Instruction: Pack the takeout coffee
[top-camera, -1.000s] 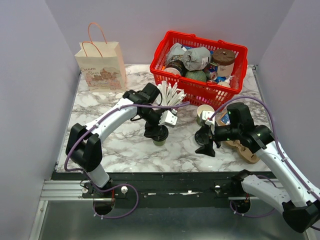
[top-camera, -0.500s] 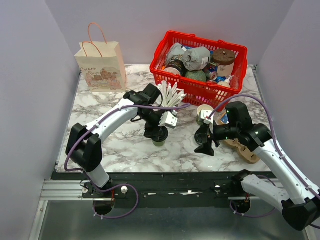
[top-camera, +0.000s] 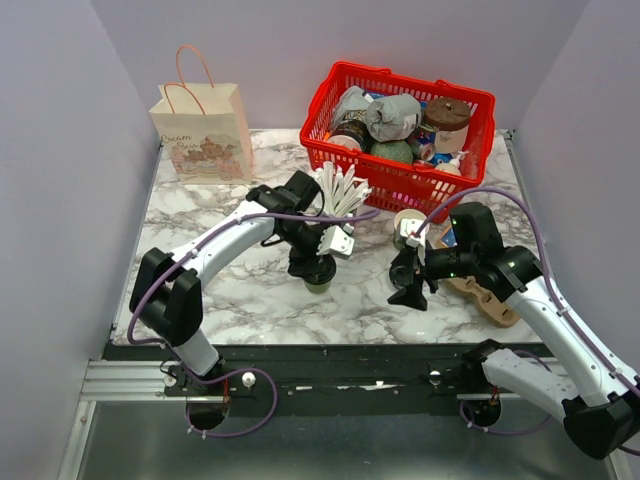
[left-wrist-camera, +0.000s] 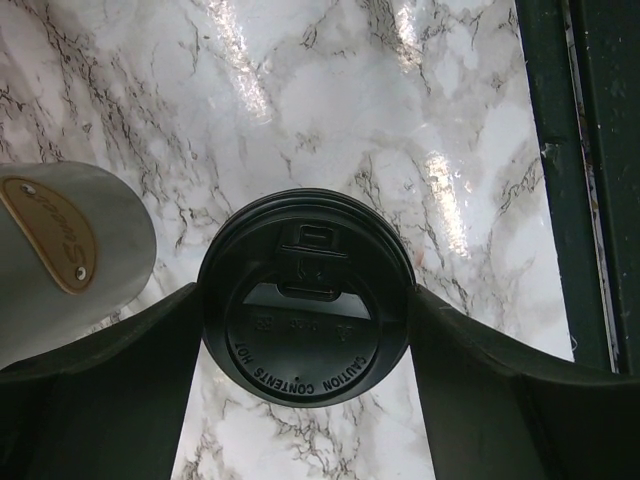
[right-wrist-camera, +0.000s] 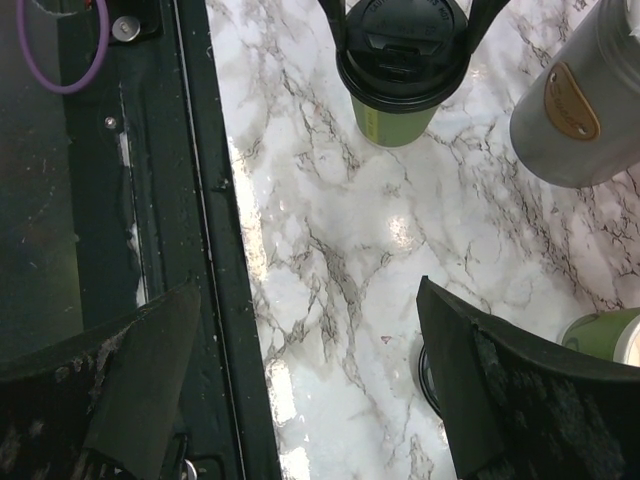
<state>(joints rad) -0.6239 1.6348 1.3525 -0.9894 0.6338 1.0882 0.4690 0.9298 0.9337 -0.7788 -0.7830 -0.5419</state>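
Lettering "CAUTION CONTENTS HOT" shows on the takeout coffee (left-wrist-camera: 305, 335), flanked by the left end effector (left-wrist-camera: 303, 292), grip uncertain.

In the left wrist view the green body of the takeout coffee (left-wrist-camera: 305, 250) is hidden beneath its own lid (left-wrist-camera: 300, 345). Whether that lid is pressed by the fingers (left-wrist-camera: 120, 380) of the left hand (left-wrist-camera: 302, 295) cannot be told. The grey cup (left-wrist-camera: 60, 250) is cut off by the edge at 9 o'clock. In the right wrist view the lidless green cup (right-wrist-camera: 605, 335) is cropped at 4 o'clock. From above, the contents of the red basket (top-camera: 455, 195) include a grey bundle and a brown-lidded jar.
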